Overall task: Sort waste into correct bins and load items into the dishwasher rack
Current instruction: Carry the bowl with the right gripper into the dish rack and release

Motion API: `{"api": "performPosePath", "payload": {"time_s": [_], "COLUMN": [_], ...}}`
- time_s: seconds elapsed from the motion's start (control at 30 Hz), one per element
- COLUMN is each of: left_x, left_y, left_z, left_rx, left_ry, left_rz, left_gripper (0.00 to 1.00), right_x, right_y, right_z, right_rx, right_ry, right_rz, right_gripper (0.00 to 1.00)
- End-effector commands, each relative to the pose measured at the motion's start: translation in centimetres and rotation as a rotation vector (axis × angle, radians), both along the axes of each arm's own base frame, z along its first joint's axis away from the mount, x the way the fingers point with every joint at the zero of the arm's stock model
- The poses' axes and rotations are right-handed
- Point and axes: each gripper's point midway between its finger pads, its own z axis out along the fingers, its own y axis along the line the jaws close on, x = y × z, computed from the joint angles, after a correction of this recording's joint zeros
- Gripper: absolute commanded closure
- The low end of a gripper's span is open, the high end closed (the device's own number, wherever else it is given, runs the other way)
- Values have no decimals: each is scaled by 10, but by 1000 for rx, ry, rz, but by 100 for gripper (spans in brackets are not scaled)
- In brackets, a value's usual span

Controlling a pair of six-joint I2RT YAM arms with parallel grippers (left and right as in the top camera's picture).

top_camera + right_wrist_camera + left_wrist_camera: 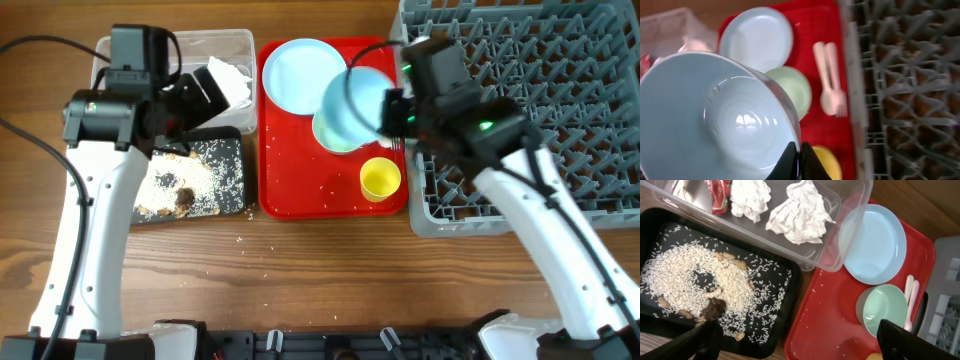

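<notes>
Waste looks sorted: napkins (797, 215) & wrapper (717, 195) in clear tub (850, 210), scraps (690, 275) in black tray (790, 305), all below the wide-spread L gripper (802, 345). A blue bowl (725, 125) is pinched by its rim in the R gripper (801, 160), beside the rack (540, 110). Nothing seen racked yet. Left beneath it: plate (875, 242), 2nd bowl (885, 310), cup (380, 180), spoon & fork (830, 80).

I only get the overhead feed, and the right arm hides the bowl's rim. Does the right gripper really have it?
Observer: Yes. The right wrist view shows the right gripper shut on the light blue bowl at its rim.
Operator: What's beside the rack on the tray?
Observer: A white spoon and fork, side by side on the red tray next to the dishwasher rack.
Operator: Anything hidden in the tub?
Observer: A red wrapper, beside crumpled napkins in the clear tub.
</notes>
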Motion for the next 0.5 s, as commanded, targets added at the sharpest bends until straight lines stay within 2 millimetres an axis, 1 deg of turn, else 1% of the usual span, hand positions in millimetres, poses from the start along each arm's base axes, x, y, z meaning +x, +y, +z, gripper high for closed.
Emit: {"api": "performPosePath", "payload": {"time_s": [0.0,0.03,0.1,0.17,0.23,0.27,0.37,0.47], "left_x": [0,0,0,0,1,0,0,0], "left_y": [4,4,4,4,4,4,4,4], "left_z": [-1,-1,-1,-1,-1,-1,-1,-1], "left_rx": [19,19,19,19,19,19,19,19], "left_ry": [1,1,1,1,0,1,1,1], "left_rz": [-1,-1,-1,-1,-1,-1,-1,-1], "left_gripper": [0,0,0,0,0,0,0,0], "right_x": [19,24,32,40,52,57,80,114], "right_y": [-50,-70,-102,-124,-147,-156,-169,-171], "right_z": [20,27,39,46,52,51,40,19], "right_rx": [-53,-88,-157,-227,-346,-410,-576,-721], "right_ry": [-70,-98,-152,-203,-262,-278,-295,-304], "right_rz": [-161,-225,-333,-419,-522,-562,-591,-564], "right_gripper": [96,96,96,96,96,96,96,96]}}
